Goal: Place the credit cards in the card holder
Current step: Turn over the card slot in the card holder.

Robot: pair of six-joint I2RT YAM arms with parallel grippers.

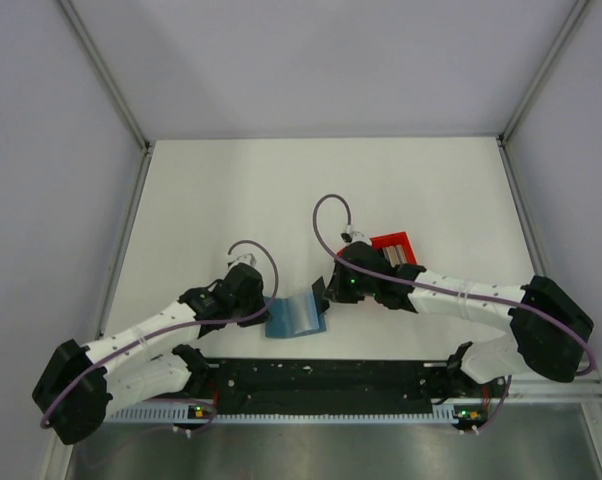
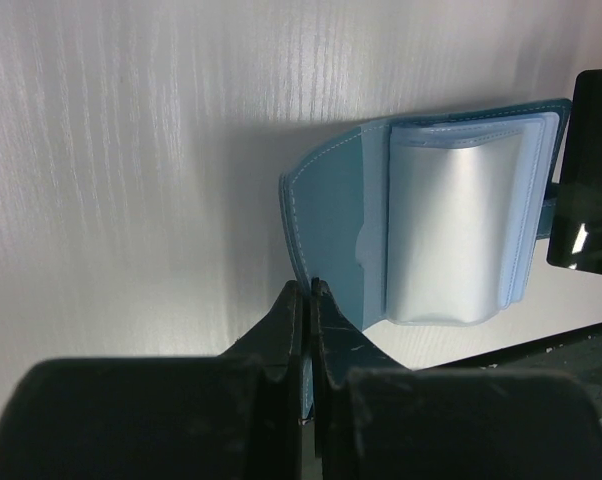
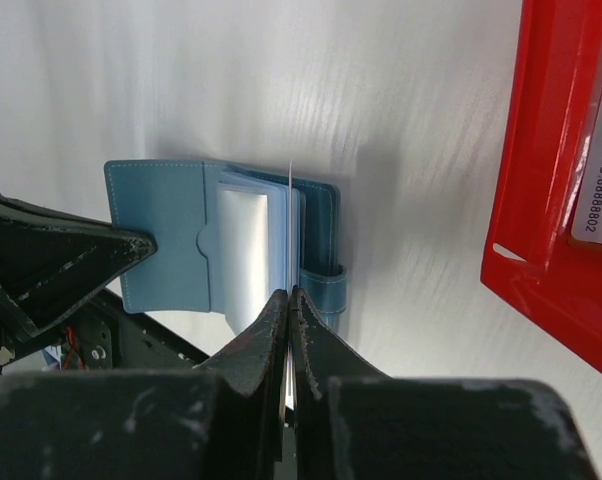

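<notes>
Right gripper (image 3: 290, 295) nips my thin black credit card (image 3: 291, 185) edge-on over the open teal folding card holder (image 3: 161, 230); left gripper (image 2: 308, 290) clamps its flap.

Left gripper (image 2: 309, 287) pinches the open teal leather wallet's (image 2: 331, 220) flap; right gripper (image 3: 287, 293) clamps a thin black card (image 3: 291, 178) edge-on over it.

The top view looks down from high above and behind the arm bases, taking in the whole counter (image 1: 381, 190). The wrist views look along the left gripper (image 2: 309, 292) and right gripper (image 3: 287, 296), close above the counter. All three share the card holder (image 1: 294, 316).
</notes>
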